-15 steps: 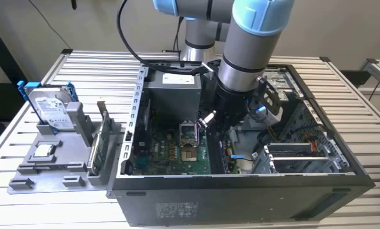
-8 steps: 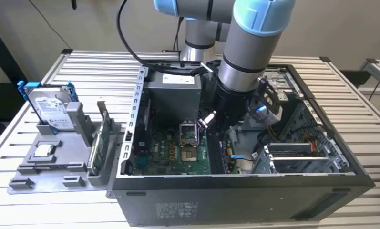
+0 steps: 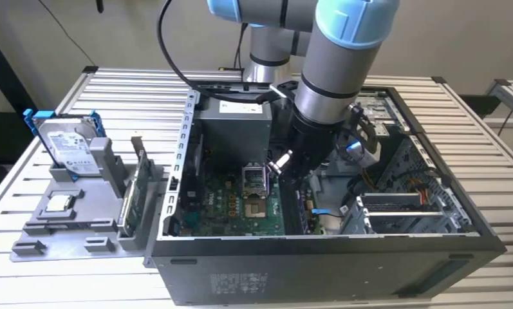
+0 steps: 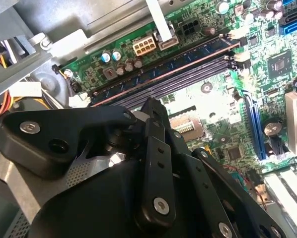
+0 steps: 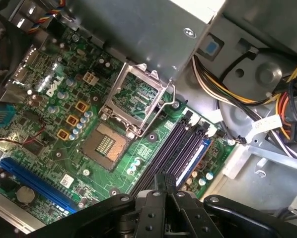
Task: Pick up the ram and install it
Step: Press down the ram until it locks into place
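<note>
Exterior view first: we are looking at the arm reaching down into the open computer case [image 3: 325, 254], with the gripper [image 3: 284, 168] hanging low over the motherboard [image 3: 239, 215], just beside the processor socket [image 3: 254, 207].

In the second wrist view we are finding the ram [image 4: 178, 62] standing on edge in the memory slot farthest from the processor socket [image 4: 188, 126]. The empty slots [image 4: 188, 74] are lying between it and the socket. The stick is running parallel to those slots and looking level along its length. We cannot tell from these pictures whether the end latches are gripping it.

The gripper [image 4: 151, 105] is hovering on the socket's side of the slots, near the ram but apart from it. In both wrist views its fingers are appearing drawn together, with nothing between them, so we are judging it clenched and carrying nothing. In the first wrist view the gripper [image 5: 164, 179] is sitting over the near ends of the slots [image 5: 173, 144], again beside the socket [image 5: 106, 144].

By our reading, the picking-up is done and the stick is in its slot. What we are leaving unsettled is whether it is pressed fully home. Outside the case, well away from the socket, the hard drive [image 3: 67, 151] and the green card [image 3: 129, 196] are resting in their holder.
</note>
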Robot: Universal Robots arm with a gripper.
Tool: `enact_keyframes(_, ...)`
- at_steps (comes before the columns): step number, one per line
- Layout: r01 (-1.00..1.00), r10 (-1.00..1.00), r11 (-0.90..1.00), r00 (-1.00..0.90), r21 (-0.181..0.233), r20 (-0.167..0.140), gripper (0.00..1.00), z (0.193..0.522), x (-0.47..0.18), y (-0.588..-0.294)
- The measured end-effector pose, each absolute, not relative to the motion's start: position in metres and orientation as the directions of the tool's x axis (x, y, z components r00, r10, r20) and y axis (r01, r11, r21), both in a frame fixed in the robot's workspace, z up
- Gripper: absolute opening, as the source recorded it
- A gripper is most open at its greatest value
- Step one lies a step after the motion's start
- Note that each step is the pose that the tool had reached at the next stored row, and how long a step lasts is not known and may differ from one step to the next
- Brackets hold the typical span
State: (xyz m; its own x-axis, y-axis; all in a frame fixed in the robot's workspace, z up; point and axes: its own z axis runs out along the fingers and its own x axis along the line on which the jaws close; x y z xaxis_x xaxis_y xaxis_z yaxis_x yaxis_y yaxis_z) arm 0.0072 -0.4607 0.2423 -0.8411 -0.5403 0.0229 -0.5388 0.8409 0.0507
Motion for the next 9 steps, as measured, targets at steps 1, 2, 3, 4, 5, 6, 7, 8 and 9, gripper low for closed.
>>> enact_keyframes(1,-0.54,-0.541,0.84,-0.841,0.051,0.023,0.11,0.2423,0.0072,-0.4607)
enact_keyframes(2,-0.54,-0.542,0.84,-0.84,0.051,0.023,0.11,0.2422,0.0072,-0.4607)
enact_keyframes(3,-0.541,-0.542,0.84,-0.84,0.051,0.023,0.11,0.2421,0.0072,-0.4607)
enact_keyframes(4,-0.541,-0.543,0.839,-0.84,0.051,0.023,0.11,0.2419,0.0072,-0.4607)
enact_keyframes(5,-0.542,-0.543,0.839,-0.839,0.051,0.023,0.11,0.2417,0.0072,-0.4607)
enact_keyframes(6,-0.542,-0.543,0.839,-0.839,0.051,0.023,0.11,0.2416,0.0072,-0.4607)
enact_keyframes(7,-0.542,-0.544,0.839,-0.839,0.051,0.023,0.11,0.2416,0.0072,-0.4607)
enact_keyframes(8,-0.542,-0.544,0.839,-0.839,0.051,0.023,0.11,0.2415,0.0072,-0.4607)
enact_keyframes(9,-0.542,-0.544,0.839,-0.839,0.051,0.023,0.11,0.2415,0.0072,-0.4607)
